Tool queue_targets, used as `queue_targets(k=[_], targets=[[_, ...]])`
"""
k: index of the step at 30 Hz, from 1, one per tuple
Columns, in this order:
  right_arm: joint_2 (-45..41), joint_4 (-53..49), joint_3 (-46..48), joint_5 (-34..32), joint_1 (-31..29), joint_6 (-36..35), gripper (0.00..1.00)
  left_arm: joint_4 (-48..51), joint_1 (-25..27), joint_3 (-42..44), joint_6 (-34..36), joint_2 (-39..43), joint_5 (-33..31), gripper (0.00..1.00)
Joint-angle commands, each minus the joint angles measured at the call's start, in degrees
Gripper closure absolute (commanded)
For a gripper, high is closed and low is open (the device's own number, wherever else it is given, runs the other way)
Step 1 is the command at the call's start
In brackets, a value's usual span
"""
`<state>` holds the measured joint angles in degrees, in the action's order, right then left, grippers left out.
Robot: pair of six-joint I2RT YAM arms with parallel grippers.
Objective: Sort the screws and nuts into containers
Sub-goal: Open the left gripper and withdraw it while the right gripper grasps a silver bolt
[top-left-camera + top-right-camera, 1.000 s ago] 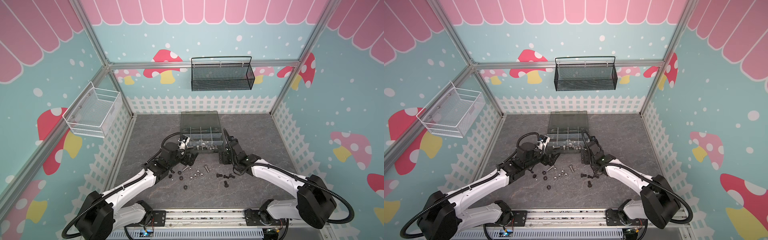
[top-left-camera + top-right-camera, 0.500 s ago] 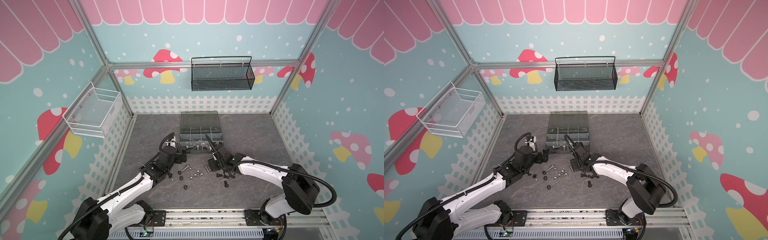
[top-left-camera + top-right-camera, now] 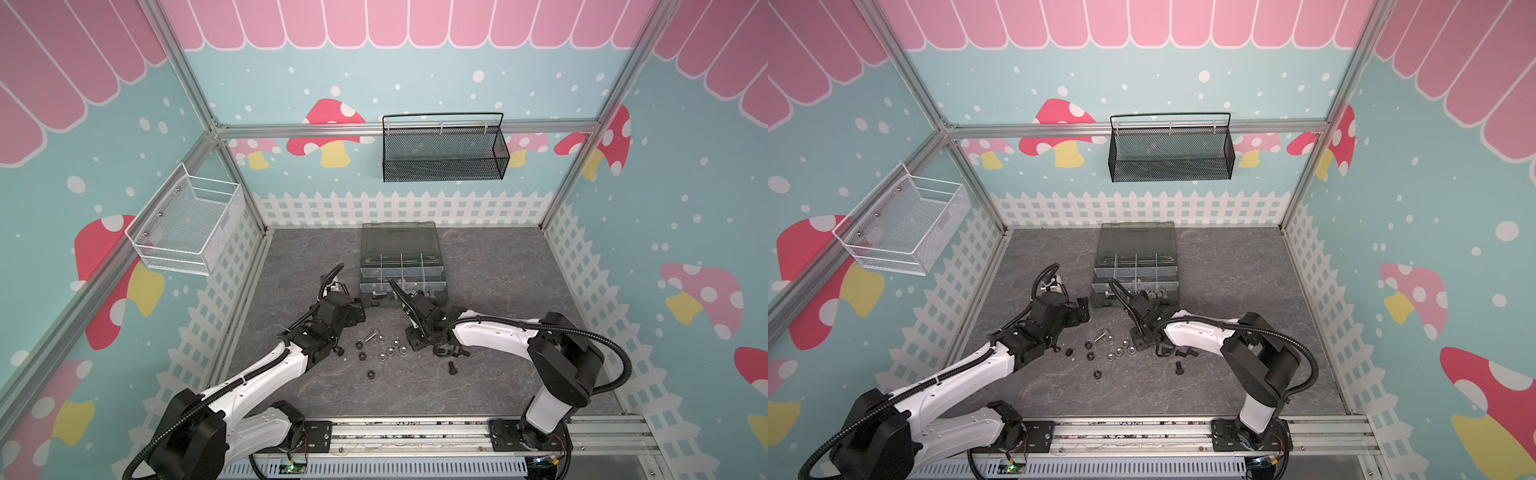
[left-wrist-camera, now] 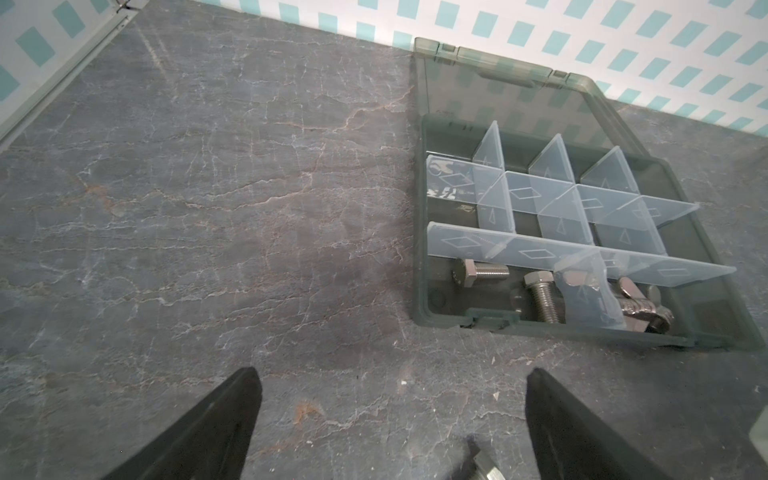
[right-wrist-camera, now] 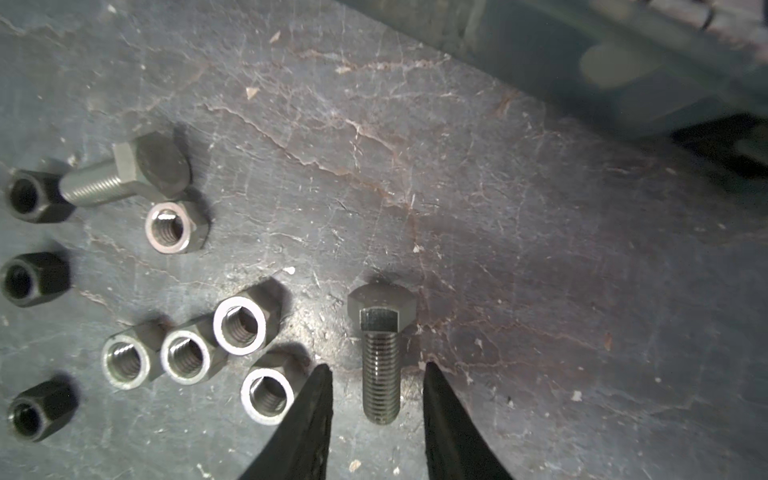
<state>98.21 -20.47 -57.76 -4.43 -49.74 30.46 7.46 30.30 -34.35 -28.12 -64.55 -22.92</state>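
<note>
In the right wrist view a silver hex-head screw (image 5: 380,353) lies flat on the table. My right gripper (image 5: 377,368) straddles its threaded shank, open, with a small gap on each side. Several silver nuts (image 5: 240,326) and black nuts (image 5: 33,278) lie beside it, along with another silver screw (image 5: 124,174). My left gripper (image 4: 392,372) hangs wide open over bare table, near the front left corner of the organiser case (image 4: 422,232). Two silver screws (image 4: 484,272) lie in a front compartment, with wing nuts (image 4: 640,309) in the adjoining one. In both top views the containers (image 3: 401,270) sit behind both grippers.
The case's smoky lid (image 3: 399,235) lies open towards the back fence. Black screws (image 3: 453,368) lie under the right arm's forearm. A black mesh basket (image 3: 442,151) hangs on the back wall. A white wire basket (image 3: 187,226) hangs on the left wall.
My right gripper has come away from the case, moved left and forward to the loose pile, and narrowed around a silver screw. My left gripper has drawn back a little from the case.
</note>
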Motion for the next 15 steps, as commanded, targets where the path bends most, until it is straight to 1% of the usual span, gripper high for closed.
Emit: queue_targets(k=[1, 7, 9, 12, 15], targets=[[2.27, -1.80, -1.63, 0.03, -0.23, -0.33, 0.69, 0.47, -1.40, 1.29, -2.85, 0.03, 1.21, 0.00], [4.34, -2.12, -2.35, 0.04, -0.27, -0.64, 0.72, -0.78, -3.30, 2.34, -3.95, 0.17, 4.17, 0.00], [4.86, -2.26, -2.53, -0.14, -0.27, -0.64, 0.75, -1.11, -3.57, 2.47, -3.96, 0.15, 4.28, 0.00], [5.53, -2.40, -2.95, -0.28, -0.27, -0.73, 0.82, -1.28, -3.98, 2.39, -4.22, -0.11, 6.00, 0.00], [6.02, -2.78, -3.47, -0.59, -0.26, -0.71, 0.90, -1.47, -4.29, 2.48, -4.64, -0.40, 6.26, 0.00]])
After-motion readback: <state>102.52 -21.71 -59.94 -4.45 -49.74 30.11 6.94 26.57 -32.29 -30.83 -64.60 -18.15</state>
